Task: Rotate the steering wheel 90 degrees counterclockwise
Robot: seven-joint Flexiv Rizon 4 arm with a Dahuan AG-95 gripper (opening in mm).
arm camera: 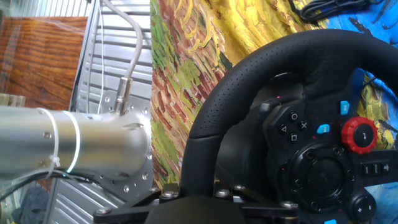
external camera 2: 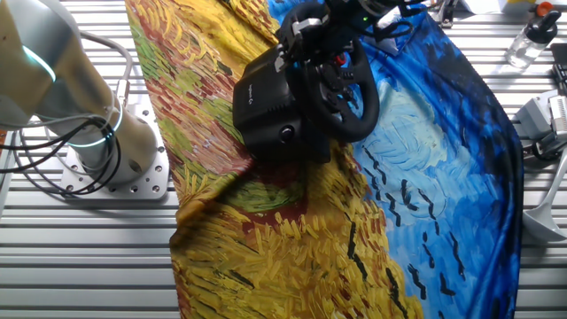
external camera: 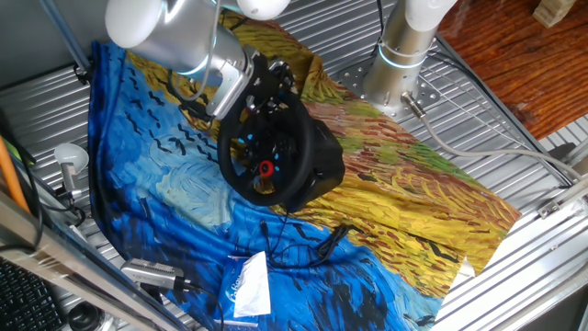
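The black steering wheel [external camera: 231, 158] with a red centre button [external camera: 265, 168] stands tilted on its bulky black base [external camera: 327, 162], on a painted blue and yellow cloth. It also shows in the other fixed view [external camera 2: 358, 96] with its base [external camera 2: 266, 102]. My gripper [external camera: 267, 88] is at the wheel's upper rim and shut around it. In the hand view the rim [arm camera: 249, 68] runs down between the fingers at the bottom edge, where my gripper [arm camera: 196, 194] clamps it. The red button [arm camera: 356, 134] and blue lights [arm camera: 323, 129] are on the right.
The wheel's black cable [external camera: 312, 245] lies loose on the cloth in front. A white packet [external camera: 248, 285] lies near the front edge. The arm's mount [external camera: 397, 64] stands behind on the ribbed metal table. A bottle [external camera 2: 528, 39] stands at the table's side.
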